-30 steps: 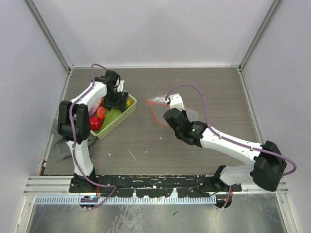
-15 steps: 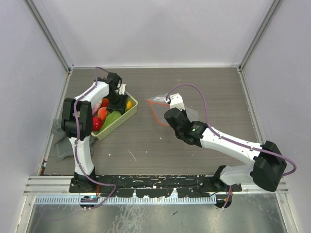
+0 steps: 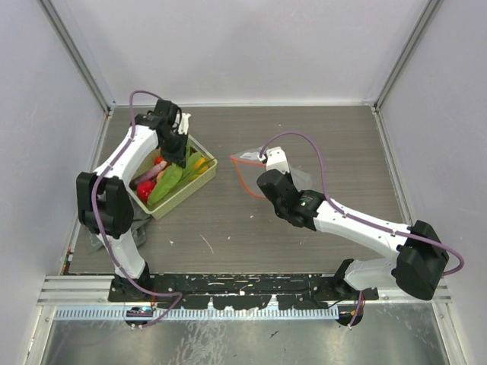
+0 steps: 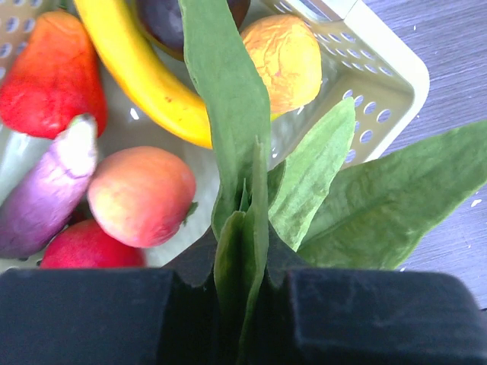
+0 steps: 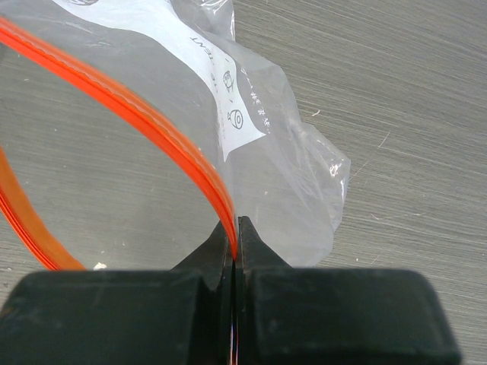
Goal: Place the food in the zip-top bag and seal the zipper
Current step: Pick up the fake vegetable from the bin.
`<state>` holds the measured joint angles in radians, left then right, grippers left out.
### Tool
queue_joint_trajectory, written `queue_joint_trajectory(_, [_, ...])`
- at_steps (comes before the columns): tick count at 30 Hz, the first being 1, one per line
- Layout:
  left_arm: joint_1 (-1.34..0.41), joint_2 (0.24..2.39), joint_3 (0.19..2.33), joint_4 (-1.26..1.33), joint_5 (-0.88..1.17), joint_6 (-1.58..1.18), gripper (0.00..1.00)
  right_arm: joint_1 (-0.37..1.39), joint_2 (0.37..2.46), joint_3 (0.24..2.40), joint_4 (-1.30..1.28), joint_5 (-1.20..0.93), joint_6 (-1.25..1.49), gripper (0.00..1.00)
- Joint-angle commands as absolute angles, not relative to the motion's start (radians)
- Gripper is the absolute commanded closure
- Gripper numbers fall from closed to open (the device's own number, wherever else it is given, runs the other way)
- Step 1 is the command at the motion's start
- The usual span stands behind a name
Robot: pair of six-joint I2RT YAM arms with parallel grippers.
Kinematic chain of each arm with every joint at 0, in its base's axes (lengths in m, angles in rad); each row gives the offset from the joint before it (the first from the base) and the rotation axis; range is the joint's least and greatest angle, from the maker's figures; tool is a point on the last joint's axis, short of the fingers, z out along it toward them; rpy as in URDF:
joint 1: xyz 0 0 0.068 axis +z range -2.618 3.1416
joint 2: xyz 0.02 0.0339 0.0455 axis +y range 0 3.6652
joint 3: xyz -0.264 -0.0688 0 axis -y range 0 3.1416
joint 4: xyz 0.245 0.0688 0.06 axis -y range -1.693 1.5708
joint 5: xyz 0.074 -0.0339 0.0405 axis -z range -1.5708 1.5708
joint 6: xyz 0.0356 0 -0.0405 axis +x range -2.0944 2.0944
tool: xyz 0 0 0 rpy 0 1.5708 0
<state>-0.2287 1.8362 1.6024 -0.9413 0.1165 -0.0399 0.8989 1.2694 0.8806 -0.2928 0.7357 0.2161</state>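
My left gripper [image 4: 242, 251] [image 3: 177, 154] is over the basket, shut on the stem end of the large green leaf [image 4: 228, 99] [image 3: 169, 179]. Under the leaf lie a yellow banana [image 4: 137, 76], an orange piece [image 4: 285, 49], a red piece [image 4: 49, 72], a pink-purple piece [image 4: 46, 198] and a dark brown piece [image 4: 163, 19]. The clear zip-top bag [image 5: 259, 152] [image 3: 249, 163] lies at mid-table with its mouth held open. My right gripper [image 5: 234, 228] [image 3: 261, 182] is shut on the red-orange zipper [image 5: 152, 122] at the bag's edge.
The yellow-green mesh basket [image 3: 196, 181] [image 4: 373, 68] sits at the left of the table. A grey cloth [image 3: 95, 228] lies by the left arm's base. Grey walls close off the table's far side and both flanks.
My left gripper has closed on the green leaf, and the left arm has risen, shifting the leaf. The right arm and bag have not moved.
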Motion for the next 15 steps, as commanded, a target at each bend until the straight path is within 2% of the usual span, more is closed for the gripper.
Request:
queue_joint_trajectory(1, [-0.228, 1.752, 1.619, -0.958, 0.043, -0.065, 0.95, 0.894, 1.235, 0.916, -0.284, 0.758, 0.227, 1.0])
queue_joint_trajectory(6, [-0.228, 1.682, 1.59, -0.936, 0.019, -0.126, 1.0, 0.894, 1.237, 0.931, -0.302, 0.76, 0.242, 1.0])
queue_joint_trajectory(15, [-0.229, 1.405, 1.395, -0.686, 0.078, -0.337, 1.0, 0.894, 1.257, 0.987, -0.366, 0.723, 0.326, 1.0])
